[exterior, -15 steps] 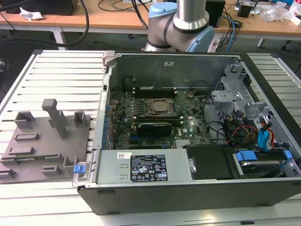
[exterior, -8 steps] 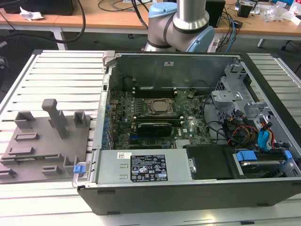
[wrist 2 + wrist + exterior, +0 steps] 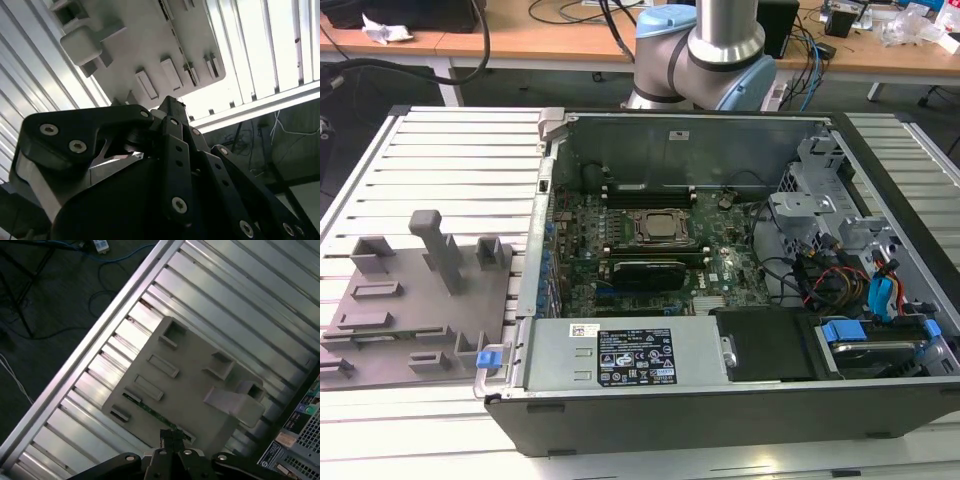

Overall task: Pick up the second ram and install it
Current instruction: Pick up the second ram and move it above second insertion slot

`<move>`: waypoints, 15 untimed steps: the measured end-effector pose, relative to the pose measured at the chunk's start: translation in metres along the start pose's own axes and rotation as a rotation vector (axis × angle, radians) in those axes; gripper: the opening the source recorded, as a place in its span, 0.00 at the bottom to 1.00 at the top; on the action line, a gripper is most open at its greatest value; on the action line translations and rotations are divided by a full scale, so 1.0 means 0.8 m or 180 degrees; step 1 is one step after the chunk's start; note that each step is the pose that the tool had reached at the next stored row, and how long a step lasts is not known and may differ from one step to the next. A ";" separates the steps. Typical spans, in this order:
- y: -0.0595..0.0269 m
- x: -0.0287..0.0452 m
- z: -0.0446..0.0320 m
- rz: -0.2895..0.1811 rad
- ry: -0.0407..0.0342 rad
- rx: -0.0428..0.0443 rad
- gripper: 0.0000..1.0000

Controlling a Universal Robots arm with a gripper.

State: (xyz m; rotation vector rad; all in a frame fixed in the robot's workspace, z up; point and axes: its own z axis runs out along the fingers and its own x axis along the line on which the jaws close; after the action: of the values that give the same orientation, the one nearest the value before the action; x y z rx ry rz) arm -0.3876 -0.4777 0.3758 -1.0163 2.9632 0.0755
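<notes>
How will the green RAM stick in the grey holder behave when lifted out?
The second ram looks a thin, flat board: probably stiff and light. It sits on edge in a slot of the grey holder, so it may bind if pulled askew. Little of it stands proud, so grip is likely slim.

One holder block (image 3: 410, 325) — one computer case (image 3: 740, 428)

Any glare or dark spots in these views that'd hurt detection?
Second wrist view: table slats blown out by glare beside the grey holder block; claw silhouetted dark. First wrist view: bright streaks on slats, floor dim. Exterior view: even light, computer case darker inside.
</notes>
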 end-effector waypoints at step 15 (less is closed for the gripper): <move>0.000 0.0000 0.0000 -0.0849 0.0036 -0.0020 0.11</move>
State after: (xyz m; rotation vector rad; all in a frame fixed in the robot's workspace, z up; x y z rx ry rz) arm -0.3877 -0.4777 0.3758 -1.4044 2.8074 0.0767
